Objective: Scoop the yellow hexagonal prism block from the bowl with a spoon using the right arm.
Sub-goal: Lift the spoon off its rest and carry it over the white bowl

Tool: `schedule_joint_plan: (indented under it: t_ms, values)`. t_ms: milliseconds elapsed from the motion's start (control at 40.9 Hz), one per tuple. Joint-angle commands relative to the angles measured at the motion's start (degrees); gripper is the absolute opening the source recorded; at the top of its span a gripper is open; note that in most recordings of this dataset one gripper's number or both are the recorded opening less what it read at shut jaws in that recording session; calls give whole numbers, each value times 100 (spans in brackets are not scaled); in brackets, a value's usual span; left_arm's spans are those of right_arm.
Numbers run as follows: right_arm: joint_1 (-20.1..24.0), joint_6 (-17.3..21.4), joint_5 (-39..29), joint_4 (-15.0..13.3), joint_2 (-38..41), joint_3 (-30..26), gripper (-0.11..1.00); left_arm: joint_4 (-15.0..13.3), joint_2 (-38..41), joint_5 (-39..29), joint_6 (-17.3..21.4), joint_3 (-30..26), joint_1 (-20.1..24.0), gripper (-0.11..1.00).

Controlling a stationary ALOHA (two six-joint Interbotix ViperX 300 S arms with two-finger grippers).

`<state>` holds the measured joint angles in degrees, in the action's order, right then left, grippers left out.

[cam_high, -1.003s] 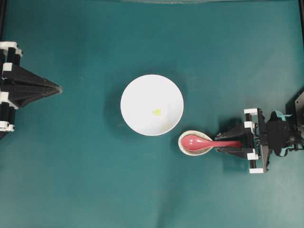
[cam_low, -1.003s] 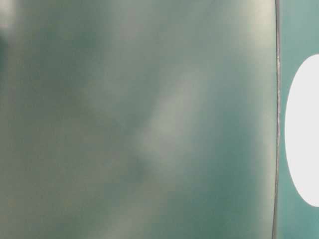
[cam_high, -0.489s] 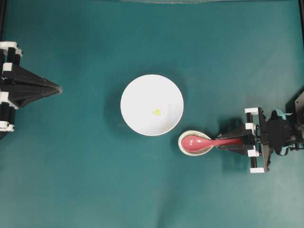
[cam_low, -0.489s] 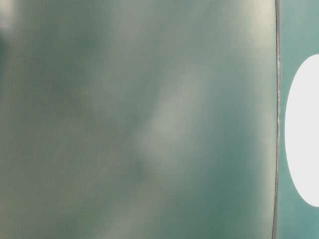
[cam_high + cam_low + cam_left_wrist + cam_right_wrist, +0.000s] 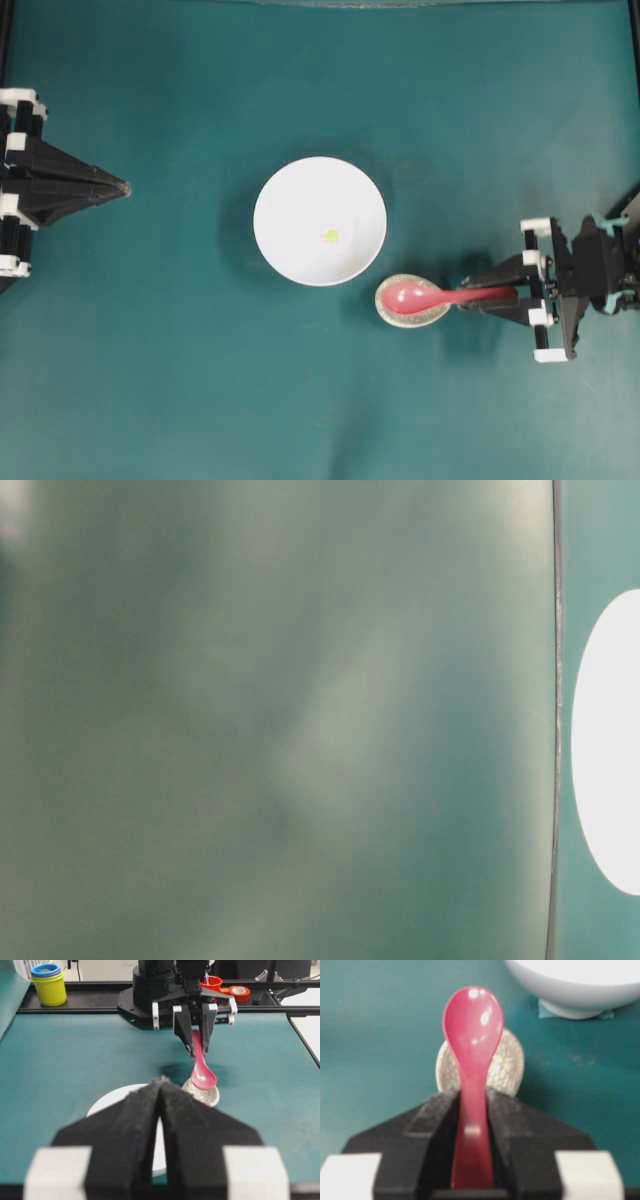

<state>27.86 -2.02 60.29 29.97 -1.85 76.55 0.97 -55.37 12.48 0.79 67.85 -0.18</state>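
- Right gripper [image 5: 488, 298] has lifted the spoon [image 5: 430, 296] off the spoon rest [image 5: 410, 312], jaws clamped on its handle.
- Yellow block [image 5: 330, 236] unmoved in bowl [image 5: 290, 200].
- Left gripper [image 5: 122, 187] closed, empty.

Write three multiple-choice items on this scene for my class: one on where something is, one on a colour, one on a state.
1. Where is the yellow block?
A. In the bowl
B. On the spoon
C. On the mat

2. What colour is the spoon?
A. White
B. Pink-red
C. Blue

3. What is the right gripper doing?
A. Standing open and empty
B. Shut on the spoon's handle
C. Holding the bowl

Answers:
1. A: the yellow block lies inside the white bowl.
2. B: the spoon is glossy pink-red in the right wrist view.
3. B: the right gripper has its fingers pressed on both sides of the handle, with the scoop over the speckled spoon rest. The left gripper is shut and empty.
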Motion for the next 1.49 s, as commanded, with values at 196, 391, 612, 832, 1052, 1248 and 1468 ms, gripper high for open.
schedule_joint_plan:
  t_ms: [196,391,612,832,1052,1248,1468]
  values:
    - [-439,-308,-1055,18,-1037,-211,23,18,44,9,18,-132,-9,-1]
    - [-940,-650,-2013,9,-1556,-448,23,35,44,9,18,-132,-9,-1]
    - [-1617,-1134,-3489,-9,-1995,-993,23,53,53,9,18,-123,-9,-1]
    - [-2232,-1538,-4904,-18,-2083,-1688,23,53,53,0,18,-132,-9,-1]
    - [-2909,-1582,-6064,-53,-2057,-2215,23,53,35,0,18,-132,-9,-1]
    - [-3366,-1556,-7049,-141,-1854,-2716,23,53,53,-70,18,-123,44,-1]
    - [-3630,-1503,-8042,-264,-1266,-3357,23,53,62,-97,18,-132,62,-1]
